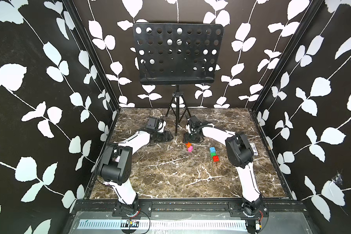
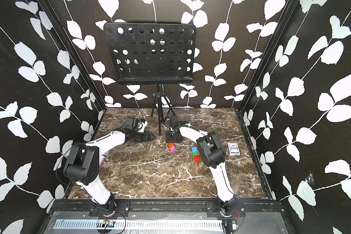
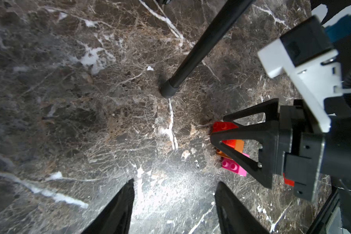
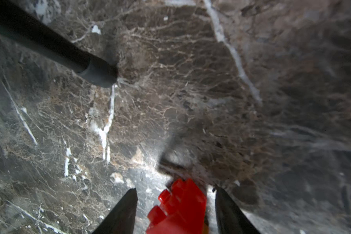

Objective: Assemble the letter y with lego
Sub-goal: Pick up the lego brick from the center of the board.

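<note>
progress partial: blue-green-red bar (image 1: 213,154) and orange-pink stem (image 1: 189,147) lie apart on the table (image 1: 170,178), not yet joined; right gripper (image 3: 218,129) straddles the stem's red brick (image 4: 178,206), grip unclear; left gripper (image 3: 175,182) spread, empty.

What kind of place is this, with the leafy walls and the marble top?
Probably an enclosed robot work cell rather than a home: a left arm and right arm mounted on a front rail, a marble-look tabletop boxed in by leaf-patterned walls, and a music stand at the back.
</note>
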{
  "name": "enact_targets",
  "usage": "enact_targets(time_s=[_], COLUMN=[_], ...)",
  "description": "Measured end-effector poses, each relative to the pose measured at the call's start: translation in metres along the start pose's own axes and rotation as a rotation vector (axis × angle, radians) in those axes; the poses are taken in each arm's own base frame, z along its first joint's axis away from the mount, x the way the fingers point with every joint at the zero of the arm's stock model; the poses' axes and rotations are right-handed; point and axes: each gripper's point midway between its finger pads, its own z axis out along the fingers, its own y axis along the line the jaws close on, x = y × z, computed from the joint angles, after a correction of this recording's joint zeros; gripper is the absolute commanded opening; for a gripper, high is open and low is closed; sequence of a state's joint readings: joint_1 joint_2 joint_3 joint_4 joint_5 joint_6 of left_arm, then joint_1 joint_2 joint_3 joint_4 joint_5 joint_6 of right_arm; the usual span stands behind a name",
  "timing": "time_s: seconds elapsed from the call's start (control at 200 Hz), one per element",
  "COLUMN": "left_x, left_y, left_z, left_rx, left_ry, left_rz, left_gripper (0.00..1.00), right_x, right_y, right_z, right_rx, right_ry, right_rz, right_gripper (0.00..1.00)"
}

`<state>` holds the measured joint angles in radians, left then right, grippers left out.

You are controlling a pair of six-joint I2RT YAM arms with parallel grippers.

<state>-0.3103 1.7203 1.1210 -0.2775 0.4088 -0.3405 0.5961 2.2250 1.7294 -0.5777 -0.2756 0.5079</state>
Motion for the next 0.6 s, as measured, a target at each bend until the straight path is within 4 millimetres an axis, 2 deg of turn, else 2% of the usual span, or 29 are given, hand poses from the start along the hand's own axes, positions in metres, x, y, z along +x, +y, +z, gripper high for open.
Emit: enact_targets(time_s=[0.355, 0.6], left_x=[0.004, 0.015], left_y=[-0.001, -0.004], left_z=[0.003, 0.009], left_rx=[0.025, 0.069], left_ry=[0.000, 0.012], left_rz=[-0.014, -0.054], left_gripper=[0.65, 0.64], right_x=[-0.009, -0.003], right_y=[0.005, 0.003], right_z=[0.005, 0.004], right_rx=[-0.041, -0.060], right_ry=[-0.056, -0.082], right_rz=[0.059, 0.105], right_gripper=[0.45, 0.37])
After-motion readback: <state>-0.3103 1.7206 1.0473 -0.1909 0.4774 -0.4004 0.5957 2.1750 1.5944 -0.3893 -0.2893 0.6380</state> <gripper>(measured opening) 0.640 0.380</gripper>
